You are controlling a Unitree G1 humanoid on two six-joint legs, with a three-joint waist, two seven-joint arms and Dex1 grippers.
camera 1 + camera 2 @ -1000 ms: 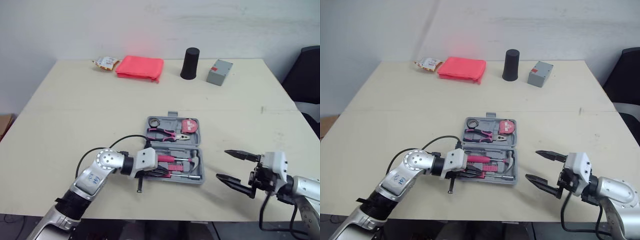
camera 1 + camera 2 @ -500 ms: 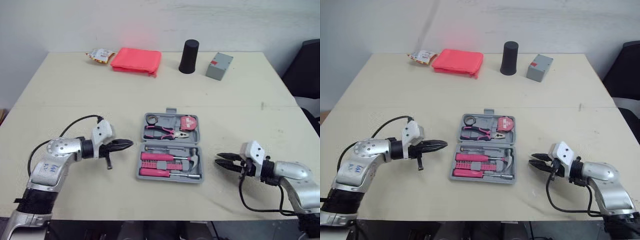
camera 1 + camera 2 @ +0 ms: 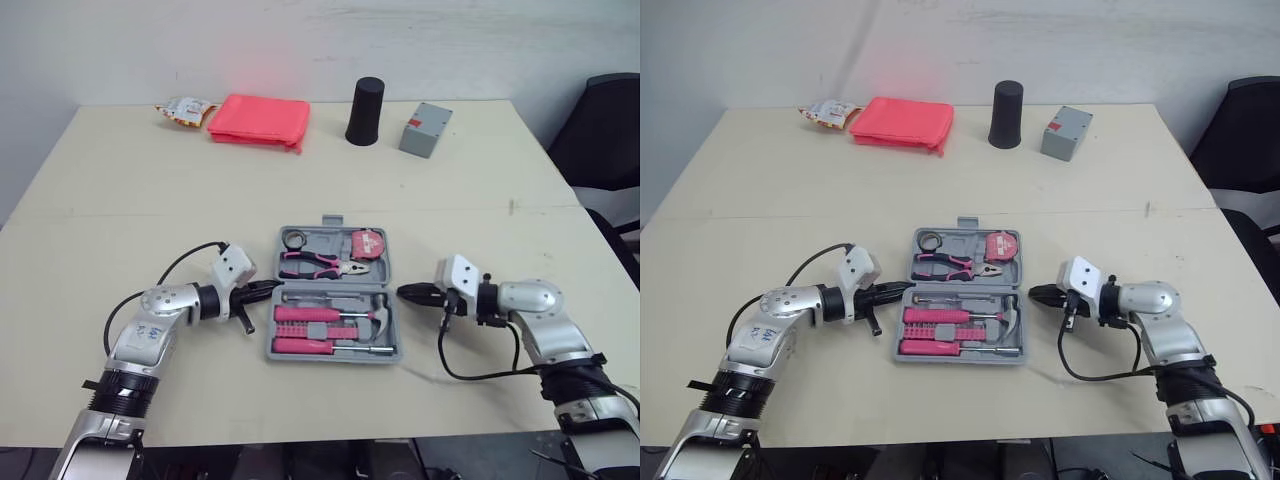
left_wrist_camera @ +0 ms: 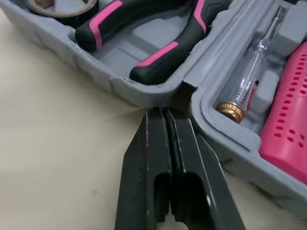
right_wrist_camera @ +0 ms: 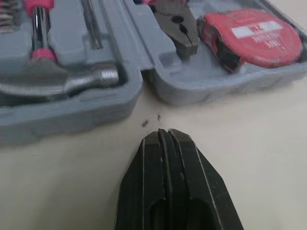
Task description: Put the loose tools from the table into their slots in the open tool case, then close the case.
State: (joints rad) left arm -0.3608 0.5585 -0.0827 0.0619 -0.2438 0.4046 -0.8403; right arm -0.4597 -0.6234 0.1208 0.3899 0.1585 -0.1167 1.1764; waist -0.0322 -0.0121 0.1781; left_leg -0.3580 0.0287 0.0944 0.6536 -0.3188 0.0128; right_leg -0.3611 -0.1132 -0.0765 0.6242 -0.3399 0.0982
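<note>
Head view, case: tool case (image 3: 330,357) lies open in the lower middle of the frame on the table (image 3: 150,200), both halves flat.
Head view, contents: pliers (image 3: 320,265) and tape measure (image 3: 362,245) sit in the upper half. Hammer (image 3: 383,318) and a pink screwdriver (image 3: 310,313) sit in the lower half.
Head view, my left claw (image 3: 270,287): pressed together, lying low at the case's left edge, level with the hinge line.
Head view, my right claw (image 3: 405,292): pressed together, just off the case's right edge, a thin strip of table between.
Head view, room: bare table on every side of the case, with a wide bare band above it.
Head view, back row: snack packet (image 3: 182,107), pink cloth (image 3: 258,120), black cup (image 3: 364,98) and grey box (image 3: 425,129) stand along the far edge at the top of the frame, well apart from the case.
Head view, right edge: dark chair (image 3: 600,130) sits past the table edge, upper right.
Left wrist view: my fingers (image 4: 153,143) are flat against each other, tip at the hinge notch in the case wall. Touching or a hair off, I cannot tell. Pliers handles and a clear tester pen (image 4: 244,81) lie in their slots just past the rim.
Right wrist view: fingers are pressed together, nothing between them. Bare table separates the tip from the case wall. Hammer head, pliers nose and tape measure sit just behind that wall.
</note>
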